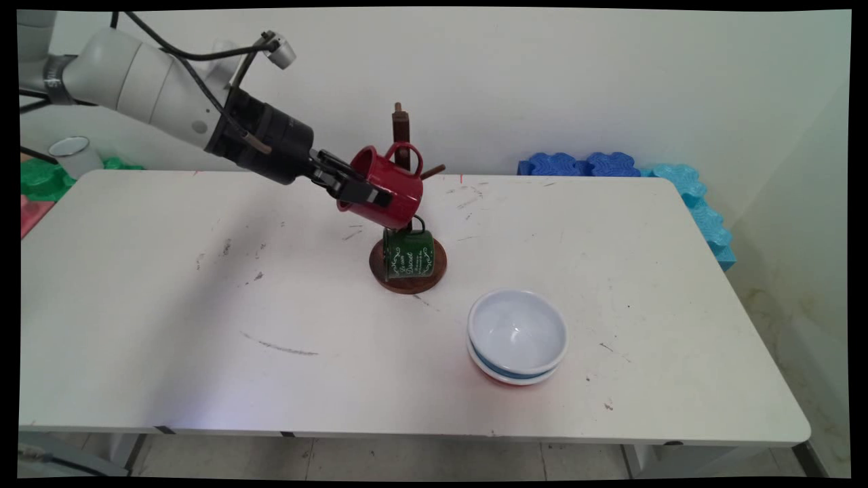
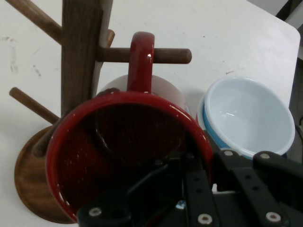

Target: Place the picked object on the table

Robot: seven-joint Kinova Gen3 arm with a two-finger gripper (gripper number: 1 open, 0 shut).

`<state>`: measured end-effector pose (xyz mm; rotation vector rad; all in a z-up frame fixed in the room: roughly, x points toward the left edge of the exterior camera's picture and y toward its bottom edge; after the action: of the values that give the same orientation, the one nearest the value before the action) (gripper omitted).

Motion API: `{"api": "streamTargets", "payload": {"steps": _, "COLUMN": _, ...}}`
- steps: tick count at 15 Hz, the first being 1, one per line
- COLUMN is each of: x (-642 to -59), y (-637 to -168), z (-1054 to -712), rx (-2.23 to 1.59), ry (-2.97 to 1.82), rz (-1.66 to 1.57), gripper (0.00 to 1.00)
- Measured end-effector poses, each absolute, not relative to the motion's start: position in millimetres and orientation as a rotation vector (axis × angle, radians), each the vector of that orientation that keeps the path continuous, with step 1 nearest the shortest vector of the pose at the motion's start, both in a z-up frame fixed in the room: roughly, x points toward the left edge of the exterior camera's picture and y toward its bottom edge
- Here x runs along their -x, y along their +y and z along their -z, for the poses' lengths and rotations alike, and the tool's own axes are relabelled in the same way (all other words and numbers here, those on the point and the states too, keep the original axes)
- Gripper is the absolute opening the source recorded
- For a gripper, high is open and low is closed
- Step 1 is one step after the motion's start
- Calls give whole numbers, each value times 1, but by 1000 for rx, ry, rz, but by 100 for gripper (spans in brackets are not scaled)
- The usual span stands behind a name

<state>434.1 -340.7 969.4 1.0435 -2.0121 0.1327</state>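
Observation:
My gripper (image 1: 369, 193) is shut on the rim of a red mug (image 1: 392, 188), with one finger inside the cup and the other outside. The mug is tilted, its mouth toward my hand, beside a wooden mug tree (image 1: 401, 125). In the hand view the red mug (image 2: 128, 142) fills the middle and its handle (image 2: 141, 56) crosses a horizontal peg (image 2: 173, 56), seemingly looped over it. My gripper (image 2: 201, 170) rises from the bottom edge. A green mug (image 1: 409, 254) hangs low on the tree, just under the red one, above the round base (image 1: 407, 283).
A stack of bowls, white on top (image 1: 517, 332), stands right of the tree toward the near side; in the hand view the bowls (image 2: 246, 116) lie to the right. Blue foam blocks (image 1: 678, 186) line the back right edge. Green foam (image 1: 41, 179) and a white cup (image 1: 73, 154) sit back left.

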Motion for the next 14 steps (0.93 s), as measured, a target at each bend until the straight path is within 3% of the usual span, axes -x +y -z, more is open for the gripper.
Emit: {"api": "streamTargets", "payload": {"steps": 14, "x": -427, "y": -332, "z": -981, "rx": -1028, "ry": -2005, "rz": -100, "gripper": 0}}
